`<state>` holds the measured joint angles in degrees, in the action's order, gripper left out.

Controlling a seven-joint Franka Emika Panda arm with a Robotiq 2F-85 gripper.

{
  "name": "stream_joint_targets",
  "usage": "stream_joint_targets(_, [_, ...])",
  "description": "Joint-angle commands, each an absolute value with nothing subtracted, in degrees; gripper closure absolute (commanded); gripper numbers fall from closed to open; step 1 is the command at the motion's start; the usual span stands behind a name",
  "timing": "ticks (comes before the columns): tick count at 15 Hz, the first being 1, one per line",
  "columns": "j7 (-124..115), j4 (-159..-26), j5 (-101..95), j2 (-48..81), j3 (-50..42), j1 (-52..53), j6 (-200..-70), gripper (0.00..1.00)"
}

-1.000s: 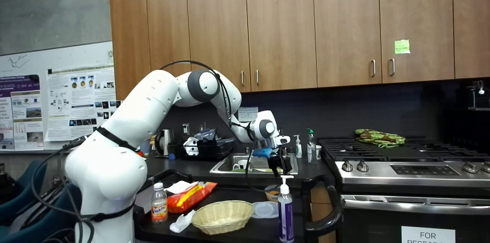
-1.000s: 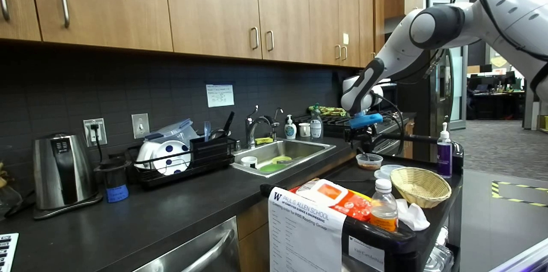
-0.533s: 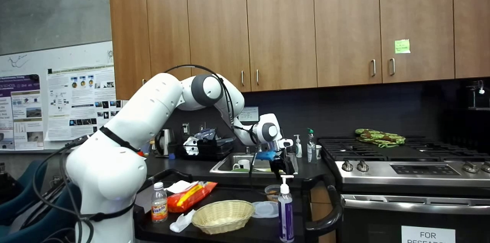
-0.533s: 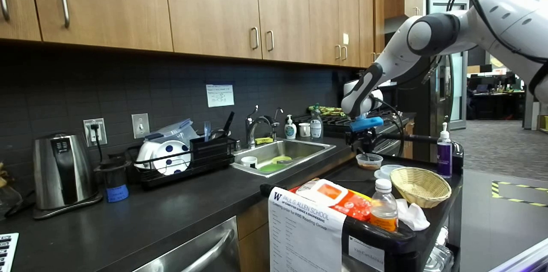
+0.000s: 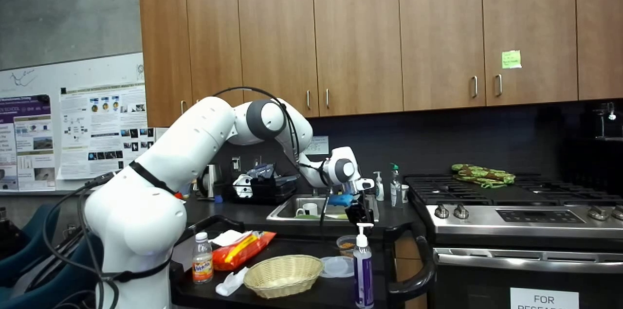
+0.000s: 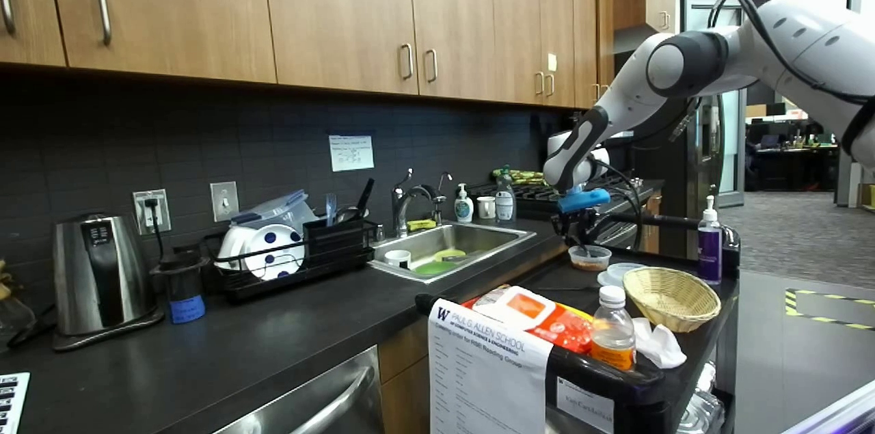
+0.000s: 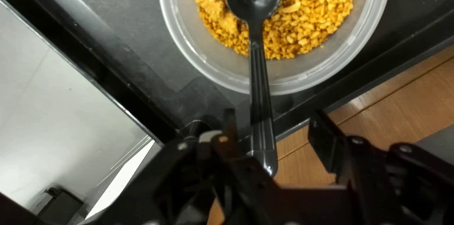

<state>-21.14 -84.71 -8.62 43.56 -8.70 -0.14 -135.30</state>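
Black and ribbed, the spoon (image 7: pixel 260 69) rests its bowl on yellow crumbs (image 7: pixel 312 12) inside the plastic tub (image 7: pixel 220 79) on the tabletop (image 7: pixel 117 16), its handle reaching out over the rim. Your end effector (image 7: pixel 272 122) stands with jaws apart, the handle showing between them in the wrist view (nearer one jaw; contact is unclear), which suggests gripping it is the step in hand; the next move likely calls for centring, then an even squeeze. The hanging sheet (image 6: pixel 482 365) says "Paul G. Allen School", the bottle (image 5: pixel 202 263) seems to say "Welch's", and the cut-off white sign (image 5: pixel 544 298) starts "FOR".
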Motion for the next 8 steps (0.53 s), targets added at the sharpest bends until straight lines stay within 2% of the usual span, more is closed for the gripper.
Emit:
stream_joint_targets(1, [-19.07, -82.66, -6.72, 44.59, -8.33, -0.77, -134.61, 0.72])
stream_joint_targets(3, [-19.04, -82.33, -6.71, 44.81, -8.37, -0.85, -134.67, 0.83])
stream_joint_targets(8, [-19.23, -82.1, -6.63, 44.91, -8.5, -1.15, -134.71, 0.96])
